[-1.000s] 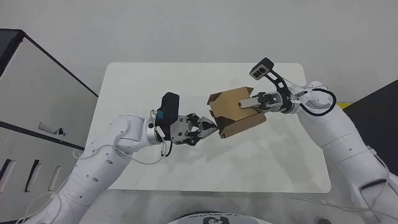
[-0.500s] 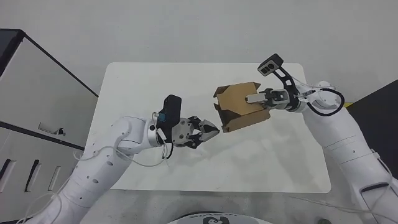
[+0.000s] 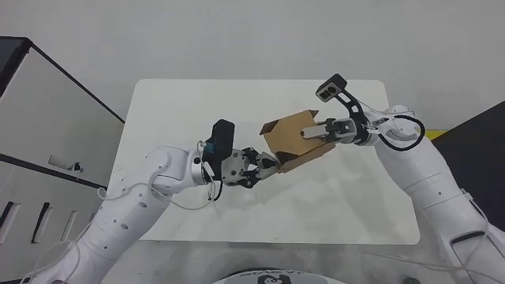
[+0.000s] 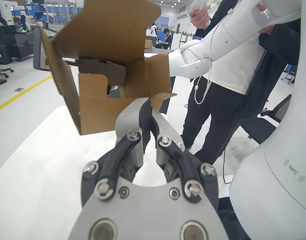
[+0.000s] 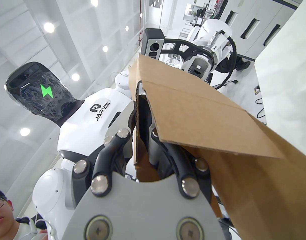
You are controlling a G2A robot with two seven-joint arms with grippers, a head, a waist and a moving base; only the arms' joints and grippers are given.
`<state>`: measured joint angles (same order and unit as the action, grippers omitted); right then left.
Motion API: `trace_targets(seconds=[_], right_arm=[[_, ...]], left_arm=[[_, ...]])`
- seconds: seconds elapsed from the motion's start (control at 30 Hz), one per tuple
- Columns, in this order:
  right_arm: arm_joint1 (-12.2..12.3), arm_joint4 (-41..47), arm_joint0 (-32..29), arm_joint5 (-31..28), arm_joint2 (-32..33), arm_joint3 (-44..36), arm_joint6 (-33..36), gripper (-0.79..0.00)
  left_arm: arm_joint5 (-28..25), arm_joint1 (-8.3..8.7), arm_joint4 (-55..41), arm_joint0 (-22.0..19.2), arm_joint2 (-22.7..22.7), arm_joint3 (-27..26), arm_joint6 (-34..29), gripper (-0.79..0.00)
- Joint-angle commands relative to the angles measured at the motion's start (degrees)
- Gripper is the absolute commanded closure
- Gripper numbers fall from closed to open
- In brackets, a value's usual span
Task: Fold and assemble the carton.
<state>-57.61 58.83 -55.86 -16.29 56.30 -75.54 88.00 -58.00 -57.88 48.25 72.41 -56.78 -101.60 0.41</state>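
A brown corrugated carton (image 3: 290,143), partly opened into a box shape, is held tilted over a white table (image 3: 181,110), a little toward 3 o'clock from the table's centre. Its flaps hang unfolded, and one large flap (image 4: 113,26) stands up at 12 o'clock in the left wrist view. Whether any corner rests on the tabletop cannot be told.

The right gripper (image 5: 140,136) comes in from the carton's 3 o'clock side. Its claw is closed narrow on one side wall, with the cardboard edge running between its fingers.

The left gripper (image 3: 268,162) meets the carton at about 7 o'clock. Its claw is drawn nearly together, and the edge of a small bottom flap (image 4: 161,99) appears to be nipped at its tips.

The carton looks light. Its panels are probably stiff, while the scored fold lines are likely to hinge easily. The cut edges look easy to crush, and a thin flap could slide out of a narrow pinch. The surest hold is likely on a full wall close to a crease, leaving the loose flaps free to be pushed inward. Pulling on a flap alone risks tearing it or swinging the whole box.
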Motion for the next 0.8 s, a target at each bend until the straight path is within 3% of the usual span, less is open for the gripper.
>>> trace_targets(seconds=[0.0,0.77], right_arm=[[0.0,0.6,0.2,0.0,-0.5,0.0,0.0,0.000],[2.0,3.7,0.9,0.0,-2.4,-2.1,0.0,0.000]], left_arm=[[0.0,0.01,0.0,-0.1,0.0,0.1,0.1,0.000],[0.0,0.18,0.5,0.4,-1.0,-0.1,0.6,0.000]])
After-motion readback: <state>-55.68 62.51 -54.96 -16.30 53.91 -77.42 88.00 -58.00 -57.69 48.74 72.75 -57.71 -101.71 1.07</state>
